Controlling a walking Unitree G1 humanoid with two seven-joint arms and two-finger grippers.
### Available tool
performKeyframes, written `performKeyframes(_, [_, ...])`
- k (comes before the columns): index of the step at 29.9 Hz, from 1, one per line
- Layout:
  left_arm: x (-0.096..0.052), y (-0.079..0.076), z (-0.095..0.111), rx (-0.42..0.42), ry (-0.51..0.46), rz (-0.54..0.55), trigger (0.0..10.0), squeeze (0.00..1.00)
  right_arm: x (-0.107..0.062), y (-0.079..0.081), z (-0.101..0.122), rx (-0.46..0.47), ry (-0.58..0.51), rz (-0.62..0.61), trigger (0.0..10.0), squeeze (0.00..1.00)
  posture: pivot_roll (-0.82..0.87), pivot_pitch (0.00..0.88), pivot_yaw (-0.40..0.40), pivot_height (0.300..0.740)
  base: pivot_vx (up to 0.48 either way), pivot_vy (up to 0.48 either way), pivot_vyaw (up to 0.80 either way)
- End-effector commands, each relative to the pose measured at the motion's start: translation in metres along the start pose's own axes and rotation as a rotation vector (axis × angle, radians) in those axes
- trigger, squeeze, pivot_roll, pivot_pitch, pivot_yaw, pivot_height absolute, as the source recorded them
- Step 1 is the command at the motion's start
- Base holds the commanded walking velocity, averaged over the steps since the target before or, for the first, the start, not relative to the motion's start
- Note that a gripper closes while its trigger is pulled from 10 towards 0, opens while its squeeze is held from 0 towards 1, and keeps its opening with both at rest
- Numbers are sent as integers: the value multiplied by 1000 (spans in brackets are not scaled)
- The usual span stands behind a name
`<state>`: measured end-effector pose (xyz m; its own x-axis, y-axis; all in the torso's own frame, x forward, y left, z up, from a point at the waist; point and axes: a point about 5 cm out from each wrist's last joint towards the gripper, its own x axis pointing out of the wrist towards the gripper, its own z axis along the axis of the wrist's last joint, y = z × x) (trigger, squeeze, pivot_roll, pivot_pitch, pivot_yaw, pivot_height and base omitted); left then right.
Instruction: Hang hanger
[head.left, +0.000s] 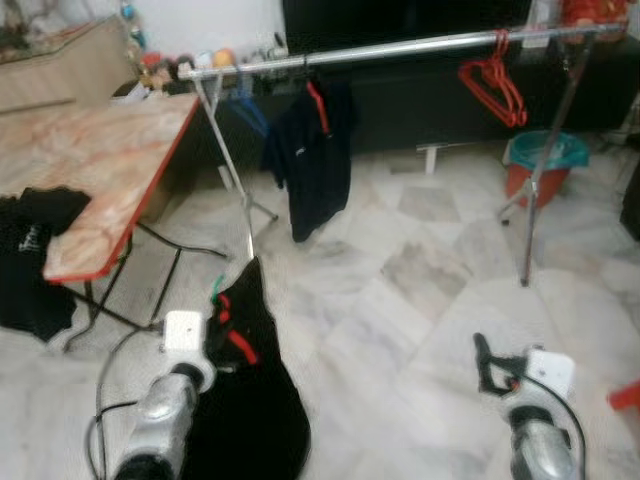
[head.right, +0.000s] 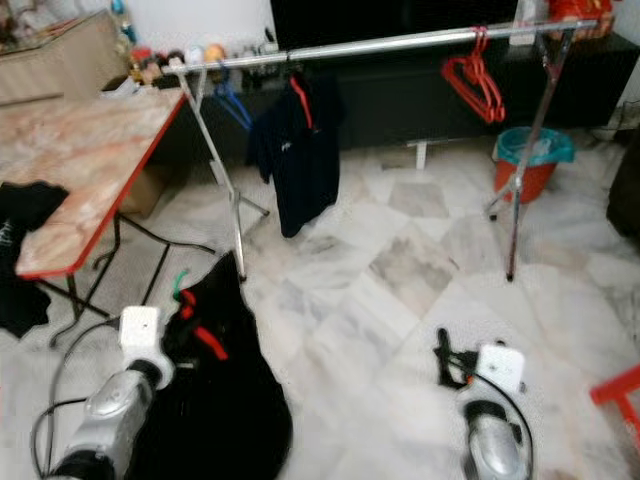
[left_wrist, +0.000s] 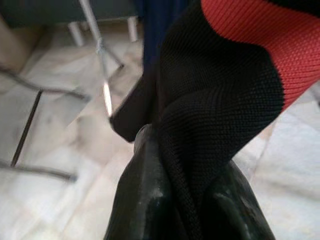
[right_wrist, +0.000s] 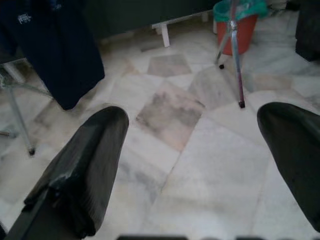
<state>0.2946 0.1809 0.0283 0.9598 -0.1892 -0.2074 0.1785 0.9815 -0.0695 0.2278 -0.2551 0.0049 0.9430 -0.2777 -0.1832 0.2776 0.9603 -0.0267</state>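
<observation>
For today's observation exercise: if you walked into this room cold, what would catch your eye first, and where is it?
First, the black garment with red trim dangling low in front, clamped in the left gripper. Next, the long silver clothes rail across the back of the room, with a dark shirt hanging near its left end and empty red hangers towards its right. The right gripper is held open over the marble floor.

A home living room: marble floor tiles (head.left: 420, 300), a folding table (head.left: 90, 160), a clothes rail (head.left: 400, 47) with hanging garments
</observation>
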Motion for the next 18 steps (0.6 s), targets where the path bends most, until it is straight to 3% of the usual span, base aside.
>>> performKeyframes(1, [-3,17,7,38,-11,24,10000,0,3,16,5,24,-30,24,10000,0,-130,0,191,740,480,0,0])
performKeyframes(6, [-2,19,9,42,-10,28,10000,0,1,22,2,9,-14,44,10000,0,-135,0,187,740,480,0,0])
performKeyframes(18, [-2,14,8,31,-13,24,10000,0,3,15,4,-2,-14,28,10000,0,-128,0,175,740,480,0,0])
